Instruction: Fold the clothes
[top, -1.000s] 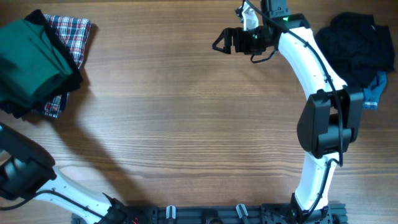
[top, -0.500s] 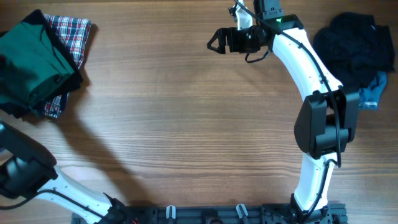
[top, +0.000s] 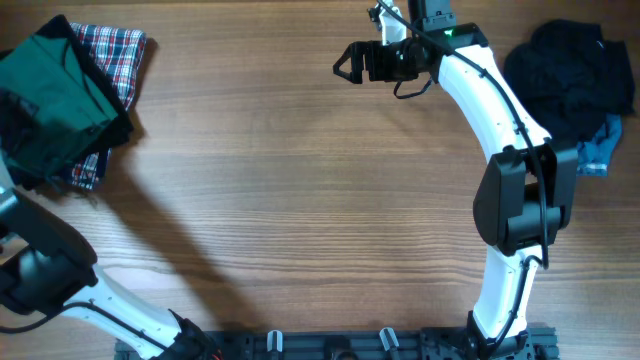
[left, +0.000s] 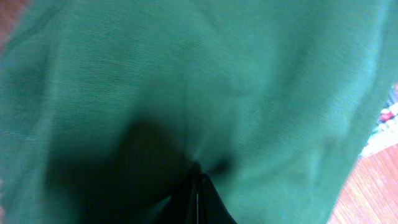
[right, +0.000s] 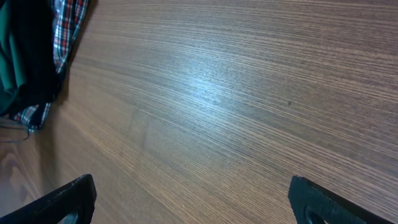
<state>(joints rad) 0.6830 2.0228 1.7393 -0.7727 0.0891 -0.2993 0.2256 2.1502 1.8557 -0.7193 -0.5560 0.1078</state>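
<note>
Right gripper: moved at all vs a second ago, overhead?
Yes. The right gripper has shifted slightly left in the overhead view, away from the black garment pile, which lies where it was. Its jaws are open.

Bare table (top: 300, 200) middle (clothes (top: 50, 100) heaped far left)

The wooden table (top: 300, 200) carries a plaid cloth (top: 118, 50) and a black garment (top: 570, 70).
</note>
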